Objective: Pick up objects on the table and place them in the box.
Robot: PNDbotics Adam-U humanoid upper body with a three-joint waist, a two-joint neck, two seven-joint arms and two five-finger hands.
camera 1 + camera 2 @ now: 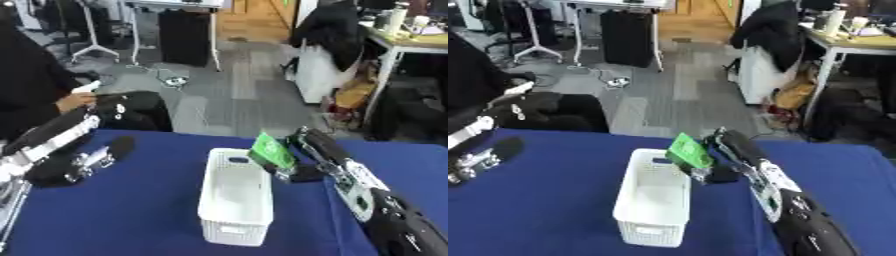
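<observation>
A white slotted box (234, 197) stands on the blue table, long side running away from me. My right hand (296, 162) reaches in from the lower right and is shut on a flat green packet (272, 150), which is held tilted over the box's far right rim. The inside of the box looks bare where I can see it. My left hand (98, 154) hovers low over the table at the left, well apart from the box, fingers open and holding nothing that I can see.
The blue table (131, 215) stretches around the box on both sides. Beyond its far edge are a grey floor, a black chair (136, 110), a person seated at the far left, and a desk with clutter at the right.
</observation>
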